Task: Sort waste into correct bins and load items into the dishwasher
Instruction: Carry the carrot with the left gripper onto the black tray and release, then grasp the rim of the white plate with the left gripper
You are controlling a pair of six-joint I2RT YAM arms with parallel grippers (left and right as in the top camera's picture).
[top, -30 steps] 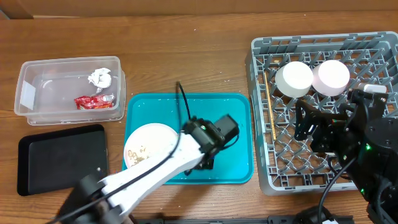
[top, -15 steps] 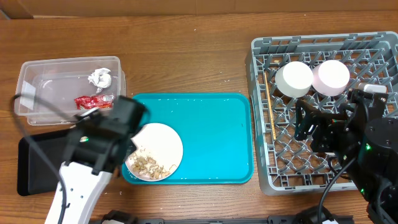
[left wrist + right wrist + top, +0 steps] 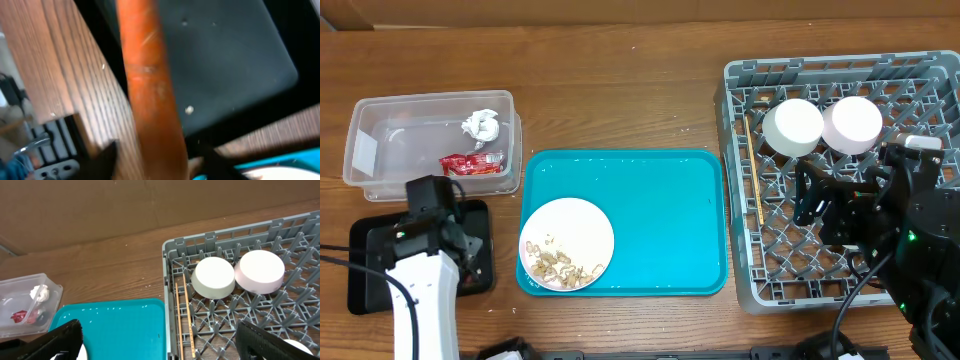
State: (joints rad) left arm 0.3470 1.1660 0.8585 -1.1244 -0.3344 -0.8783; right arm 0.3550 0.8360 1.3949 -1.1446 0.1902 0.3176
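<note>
You have the left gripper releasing the orange carrot just above the black tray, and your right gripper hangs with fingers spread wide over the grey dish rack.

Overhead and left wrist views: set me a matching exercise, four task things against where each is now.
Things:
1. plate
2. snack wrapper
3. chopsticks
4. carrot

Places:
A. in the grey dish rack
B. over the black tray
C. on the teal tray
D. in the clear tub

Pairs: 1-C, 2-D, 3-A, 4-B.
</note>
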